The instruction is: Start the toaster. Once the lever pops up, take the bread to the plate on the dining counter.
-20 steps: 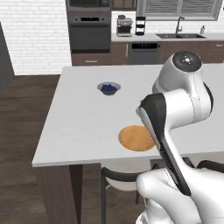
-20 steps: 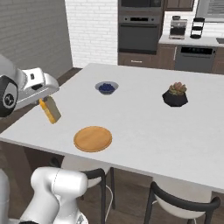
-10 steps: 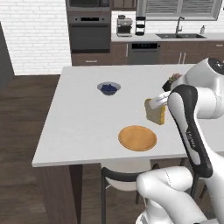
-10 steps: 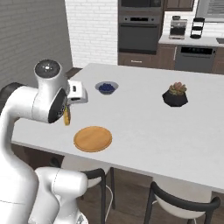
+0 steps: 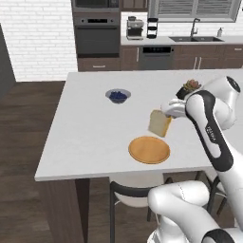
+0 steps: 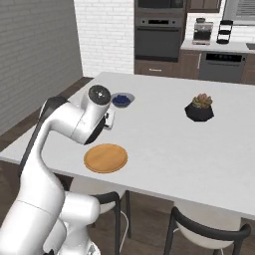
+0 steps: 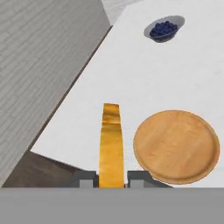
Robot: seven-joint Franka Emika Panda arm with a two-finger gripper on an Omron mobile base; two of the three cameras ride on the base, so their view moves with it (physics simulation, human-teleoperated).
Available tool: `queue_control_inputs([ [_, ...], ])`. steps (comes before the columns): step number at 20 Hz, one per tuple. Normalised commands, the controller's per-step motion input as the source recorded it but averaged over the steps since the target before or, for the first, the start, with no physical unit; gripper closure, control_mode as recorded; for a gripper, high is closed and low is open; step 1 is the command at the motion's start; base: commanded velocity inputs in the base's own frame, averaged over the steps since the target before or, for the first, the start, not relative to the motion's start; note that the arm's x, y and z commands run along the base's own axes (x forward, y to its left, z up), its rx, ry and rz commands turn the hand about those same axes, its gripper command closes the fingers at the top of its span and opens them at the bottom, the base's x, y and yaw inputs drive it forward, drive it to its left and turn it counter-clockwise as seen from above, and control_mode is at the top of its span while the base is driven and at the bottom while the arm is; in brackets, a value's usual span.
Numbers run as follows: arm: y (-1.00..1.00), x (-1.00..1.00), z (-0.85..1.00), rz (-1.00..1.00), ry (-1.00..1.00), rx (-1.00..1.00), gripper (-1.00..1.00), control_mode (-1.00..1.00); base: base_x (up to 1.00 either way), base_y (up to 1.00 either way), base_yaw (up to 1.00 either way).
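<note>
— Golden-orange crust between my fingers: my gripper [image 7: 111, 178] is clamped narrow on the bread [image 5: 159, 123], holding it on edge above the white worktop [image 5: 90, 137]. So the toaster part is behind me, I judge, and this is the carry to the plate [image 7: 176, 145].

— Where is the plate from you?

— In my hand view it lies just to the right of the slice, flat and bare. The bread hangs beside its rim, not yet over it. The next move calls for a short sideways shift over the plate's middle, a tilt to lay the slice flat, then a low release.

— Anything in the way?

— Little. The blue bowl [image 7: 164, 29] sits well ahead of me, and the potted plant [image 6: 199, 106] is well off to the far side. The worktop's near edge runs close to the plate, so I'd keep the drop toward the centre rather than the rim.
</note>
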Motion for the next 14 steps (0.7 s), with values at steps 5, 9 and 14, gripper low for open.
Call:
queue_control_inputs([
  [5,0.20,0.17,-0.53,-0.14,0.08,0.21,1.00,-1.00,0.00,0.00,0.00],
  [9,-0.01,-0.47,-0.43,-0.06,-0.01,0.08,1.00,-1.00,0.00,0.00,0.00],
  [14,-0.27,-0.04,-0.51,-0.01,0.00,0.05,1.00,-1.00,0.00,0.00,0.00],
])
